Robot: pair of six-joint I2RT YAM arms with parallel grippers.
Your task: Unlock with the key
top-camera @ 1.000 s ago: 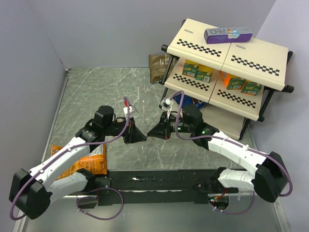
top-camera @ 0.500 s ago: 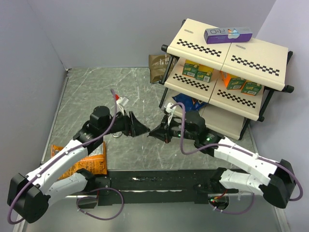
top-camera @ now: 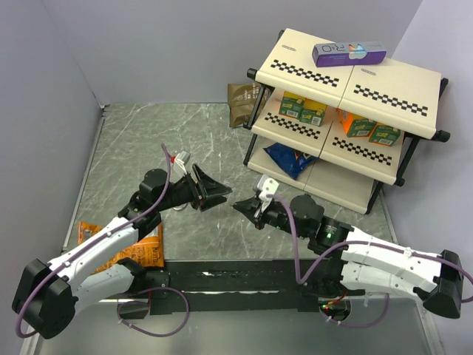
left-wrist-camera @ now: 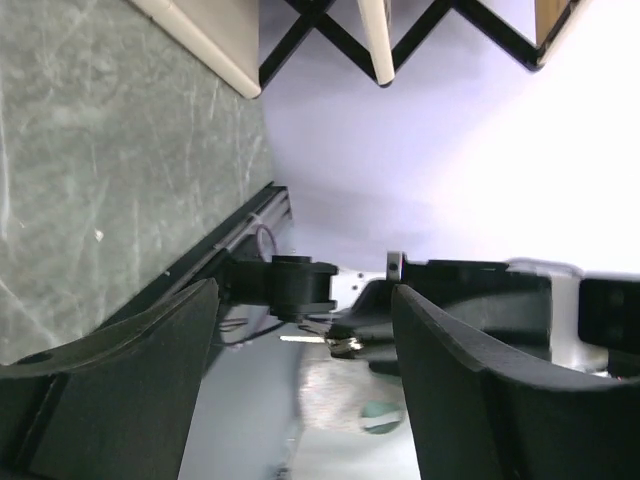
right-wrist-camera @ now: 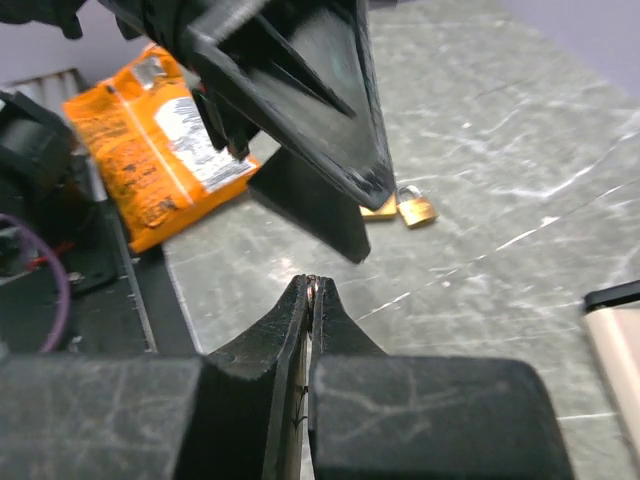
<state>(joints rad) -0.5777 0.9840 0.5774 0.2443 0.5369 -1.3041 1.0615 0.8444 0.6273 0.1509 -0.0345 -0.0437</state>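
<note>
**Left end effector released, both raised slightly; lock state unconfirmed**

- A second ago both end effectors are tip to tip over the middle of the bench [top-camera: 148, 140]. Now both end effectors are raised slightly, with little movement across the bench. A clear gap is left between the tips.
- Left end effector [top-camera: 220, 194]: fingers closed a second ago, now spread wide. Nothing is seen between them in the top view or in its own wrist view, so whatever was gripped is judged to have been let go.
- Right end effector [top-camera: 238, 203]: fingers pressed together, unchanged over the last second.
- Padlock [right-wrist-camera: 418, 209]: seen in the right wrist view lying on the bench just beyond the left fingertip, touched by neither end effector. A second brass shape is seen right beside it. Whether the shackle is popped cannot be told from these views.
- Key [right-wrist-camera: 312, 284]: only a thin metal edge is visible, pinched at the very tip of the right fingers. It is taken to be the key, held clear of the padlock and not inserted.

Meaning for the task: lock and key are now separated. Either the turn is finished and the lock dropped, or the attempt is abandoned. The shackle needs to be checked before the task is called done.
</note>
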